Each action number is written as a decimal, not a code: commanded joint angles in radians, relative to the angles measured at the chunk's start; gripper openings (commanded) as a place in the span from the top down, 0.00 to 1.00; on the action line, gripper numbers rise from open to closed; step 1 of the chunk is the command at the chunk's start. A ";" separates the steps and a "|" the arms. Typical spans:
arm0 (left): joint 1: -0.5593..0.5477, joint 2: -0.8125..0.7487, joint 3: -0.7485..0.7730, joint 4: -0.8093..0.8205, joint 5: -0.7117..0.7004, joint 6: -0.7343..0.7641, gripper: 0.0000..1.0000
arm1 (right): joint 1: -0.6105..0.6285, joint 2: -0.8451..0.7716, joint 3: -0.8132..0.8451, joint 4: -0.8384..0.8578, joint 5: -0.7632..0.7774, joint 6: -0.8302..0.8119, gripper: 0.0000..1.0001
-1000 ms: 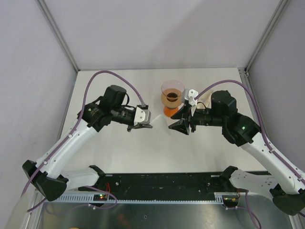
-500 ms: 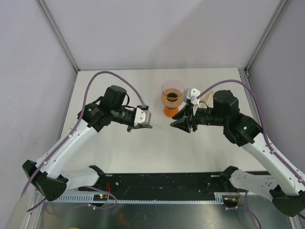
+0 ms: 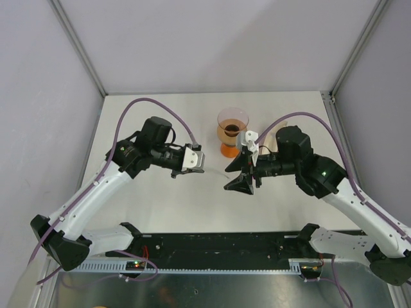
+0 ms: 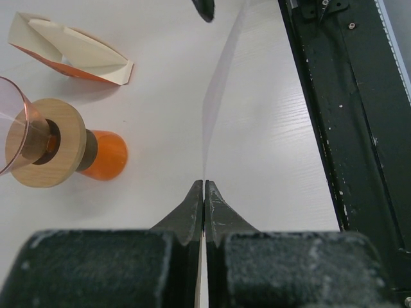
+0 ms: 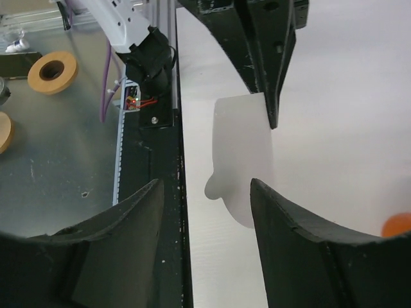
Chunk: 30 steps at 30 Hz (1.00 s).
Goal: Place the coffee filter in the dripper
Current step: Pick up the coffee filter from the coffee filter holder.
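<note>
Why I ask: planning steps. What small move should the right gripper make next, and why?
Probably ease in and close on the filter: the right gripper is open right by its free edge; the left gripper pinches the other end.

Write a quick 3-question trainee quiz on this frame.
1. True or false: the left gripper is shut on the coffee filter.
2. The right gripper is: A) shut on the filter, B) open, C) out of view.
3. Fill in: the dripper sits in a flat wooden ____.
Key: 1 true; 2 B; 3 ring.
</note>
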 commanded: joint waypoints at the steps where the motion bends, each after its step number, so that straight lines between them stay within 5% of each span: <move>1: -0.010 -0.031 -0.009 0.000 0.002 0.029 1.00 | 0.032 0.005 0.036 0.007 0.019 -0.008 0.40; 10: -0.009 -0.037 -0.013 -0.008 0.008 0.033 1.00 | 0.034 0.012 0.036 0.040 0.115 0.007 0.76; 13: -0.011 -0.039 -0.012 -0.009 0.010 0.033 1.00 | 0.032 0.024 0.036 0.041 0.153 0.018 0.96; 27: -0.011 -0.030 0.010 -0.009 0.020 0.017 1.00 | 0.038 0.067 0.036 0.130 0.115 0.079 1.00; 30: -0.011 -0.026 0.020 -0.008 0.004 0.000 0.89 | 0.035 0.066 0.036 0.151 0.139 0.111 1.00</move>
